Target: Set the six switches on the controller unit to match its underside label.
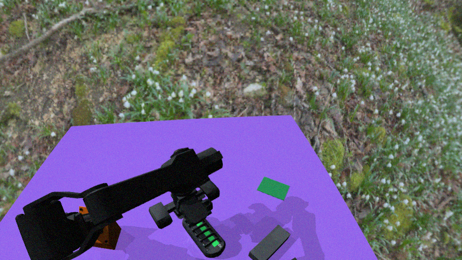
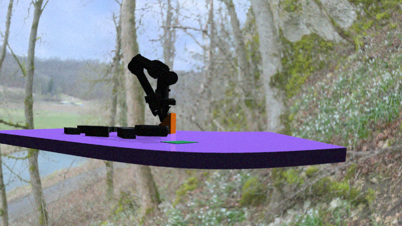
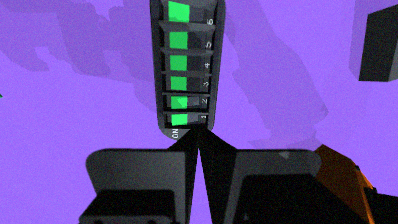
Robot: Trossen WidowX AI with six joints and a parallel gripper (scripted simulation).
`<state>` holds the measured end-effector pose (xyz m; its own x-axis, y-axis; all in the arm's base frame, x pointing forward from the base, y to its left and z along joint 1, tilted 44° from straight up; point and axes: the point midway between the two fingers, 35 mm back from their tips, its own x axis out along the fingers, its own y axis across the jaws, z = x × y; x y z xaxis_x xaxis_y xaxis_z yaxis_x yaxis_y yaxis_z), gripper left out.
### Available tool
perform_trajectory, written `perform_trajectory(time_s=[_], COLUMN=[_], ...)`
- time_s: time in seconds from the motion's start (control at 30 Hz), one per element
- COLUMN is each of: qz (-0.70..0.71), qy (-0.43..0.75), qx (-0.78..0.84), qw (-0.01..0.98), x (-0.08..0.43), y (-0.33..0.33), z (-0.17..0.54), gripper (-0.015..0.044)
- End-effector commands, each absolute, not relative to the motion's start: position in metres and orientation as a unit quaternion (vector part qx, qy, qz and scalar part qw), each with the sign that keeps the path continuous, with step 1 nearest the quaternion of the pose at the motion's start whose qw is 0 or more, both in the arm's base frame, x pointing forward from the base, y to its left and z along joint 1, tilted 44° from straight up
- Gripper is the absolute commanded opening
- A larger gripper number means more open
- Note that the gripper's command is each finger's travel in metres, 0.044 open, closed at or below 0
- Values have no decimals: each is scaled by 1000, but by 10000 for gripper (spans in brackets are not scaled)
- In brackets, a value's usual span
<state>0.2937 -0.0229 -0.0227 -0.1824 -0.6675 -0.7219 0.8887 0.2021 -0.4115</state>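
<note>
The dark grey controller unit [image 1: 206, 250] [image 2: 151, 131] [image 3: 219, 60] lies with its switches facing up. In the wrist view it runs from top centre to the fingertips, with numbers 1 to 6 and ON printed beside switch 1. A green end shows on the left of every switch; how each rocker tilts is hard to tell. My gripper [image 3: 198, 129] is shut and empty, its tips over or near the switch 1 end; contact cannot be told. In the top view the gripper body covers the unit's far end and the tips. The underside label is hidden.
A green flat plate [image 1: 273, 188] [image 2: 179, 142] lies right of the unit in the top view. A dark grey block [image 1: 270, 243] lies nearer it. An orange bracket [image 1: 111, 236] [image 2: 172, 123] [image 3: 340, 172] stands by the arm. Other dark blocks [image 2: 96, 131] [image 2: 126, 133] show in the exterior view.
</note>
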Motion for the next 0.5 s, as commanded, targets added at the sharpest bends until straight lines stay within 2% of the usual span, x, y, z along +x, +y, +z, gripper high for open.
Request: perform_trajectory(time_s=[0.0, 0.47], qz=[-618, -618], qy=[451, 450], qx=[129, 129], qw=[631, 631], x=[300, 326], y=[-10, -22], z=[-8, -5], gripper=[0, 0])
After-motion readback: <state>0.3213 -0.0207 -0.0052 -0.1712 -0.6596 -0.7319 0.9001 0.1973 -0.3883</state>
